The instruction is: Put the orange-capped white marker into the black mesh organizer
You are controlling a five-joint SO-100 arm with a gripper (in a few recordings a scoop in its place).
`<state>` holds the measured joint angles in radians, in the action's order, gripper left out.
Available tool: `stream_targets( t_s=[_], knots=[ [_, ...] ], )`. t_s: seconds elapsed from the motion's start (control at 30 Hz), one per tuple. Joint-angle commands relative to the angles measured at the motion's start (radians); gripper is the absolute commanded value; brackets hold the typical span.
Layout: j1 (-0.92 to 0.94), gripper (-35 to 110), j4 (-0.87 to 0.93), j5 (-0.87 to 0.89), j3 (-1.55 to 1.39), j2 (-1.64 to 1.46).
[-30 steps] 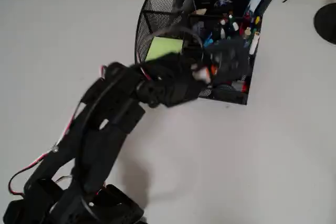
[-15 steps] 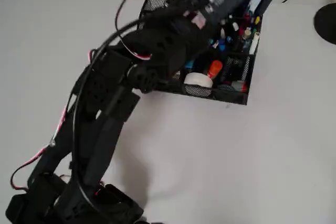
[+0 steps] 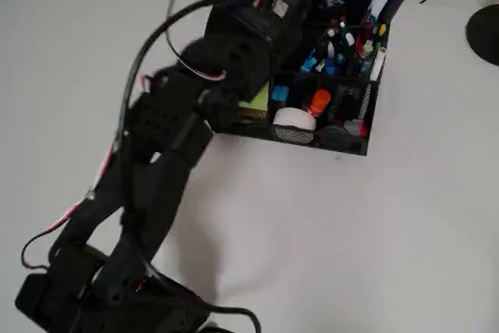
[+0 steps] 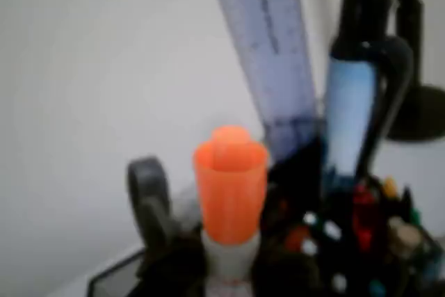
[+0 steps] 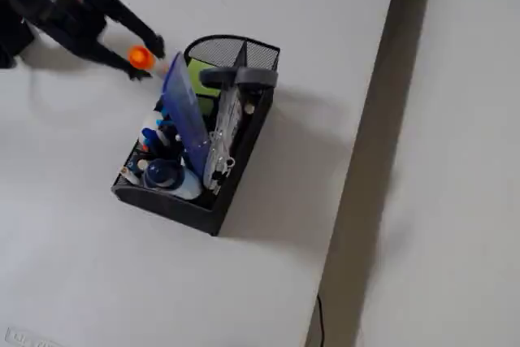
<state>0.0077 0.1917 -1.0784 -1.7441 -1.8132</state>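
The orange-capped white marker (image 3: 312,107) is held in my gripper at the black mesh organizer (image 3: 331,143). In the wrist view the marker (image 4: 229,186) stands straight ahead with its orange cap up and my fingers holding it. In the fixed view my gripper (image 5: 145,58) hovers at the left side of the organizer (image 5: 175,205). Its two dark fingers are closed on the marker, and its orange cap (image 5: 140,57) shows in the gap. My arm hides the organizer's left part in the overhead view.
The organizer also holds a blue ruler (image 5: 185,115), scissors (image 5: 237,77), several pens (image 3: 343,40) and green sticky notes (image 3: 258,100). A black round base (image 3: 486,33) sits at the far right. The table edge (image 5: 370,144) runs down the right of the fixed view.
A second ago my gripper held the marker over the organizer. It still holds it, and the arm has risen and reached forward with the marker.
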Motion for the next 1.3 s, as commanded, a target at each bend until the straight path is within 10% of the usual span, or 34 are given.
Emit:
stream_targets(
  t_s=[0.0, 0.7, 1.27],
  knots=[
    [0.028, 0, -0.127, -0.025, 0.002, 0.026],
    [0.011, 1, -0.339, -0.058, -0.201, 0.121],
    [0.014, 41, -0.276, -0.005, -0.225, 0.066]
  ],
)
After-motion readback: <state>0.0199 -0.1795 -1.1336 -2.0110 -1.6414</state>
